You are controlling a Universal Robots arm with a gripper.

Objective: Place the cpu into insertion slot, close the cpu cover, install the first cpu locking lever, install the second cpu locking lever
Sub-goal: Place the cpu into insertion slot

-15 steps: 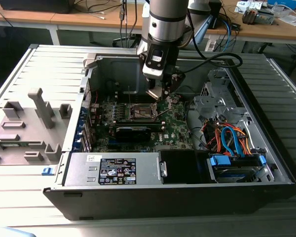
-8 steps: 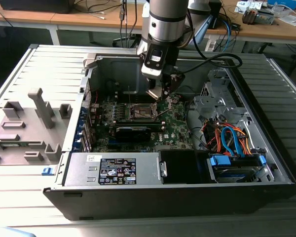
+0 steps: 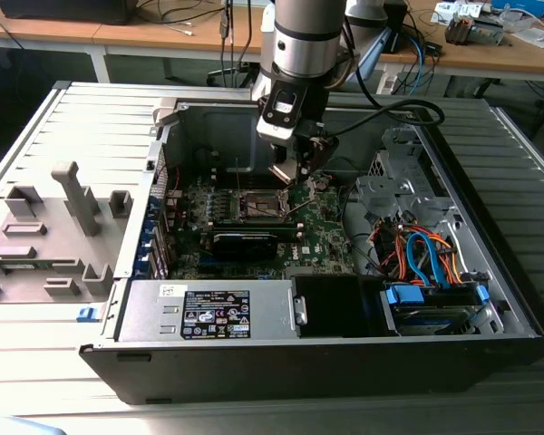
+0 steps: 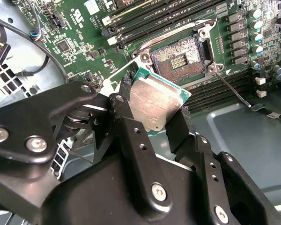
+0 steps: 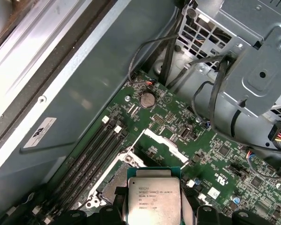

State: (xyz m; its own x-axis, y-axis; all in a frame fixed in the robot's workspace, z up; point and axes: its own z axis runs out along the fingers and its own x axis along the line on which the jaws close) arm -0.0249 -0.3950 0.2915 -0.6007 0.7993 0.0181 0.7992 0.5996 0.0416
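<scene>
Cpu (image 4: 154,105) is sitting pinched between the two black fingers (image 4: 131,136) of my gripper (image 4: 152,111), and I am holding it in the air, clear of the green board (image 4: 84,42). In both wrist views the cpu is showing its silver-grey top. Just past it the insertion slot (image 4: 180,56) is lying bare, its brownish-gold contacts showing, and a thin metal lever (image 4: 230,87) is sticking out free beside it. In the exterior view the gripper is hanging at about one o'clock from the slot, inside the open computer case (image 3: 281,367). From the slot I am seeing the black graphics card (image 3: 245,240) at six o'clock, the power supply (image 3: 208,313) farther off at seven, blue and orange cables (image 3: 426,254) at four, and a grey fixture (image 3: 54,227) lying outside the case at nine.
</scene>
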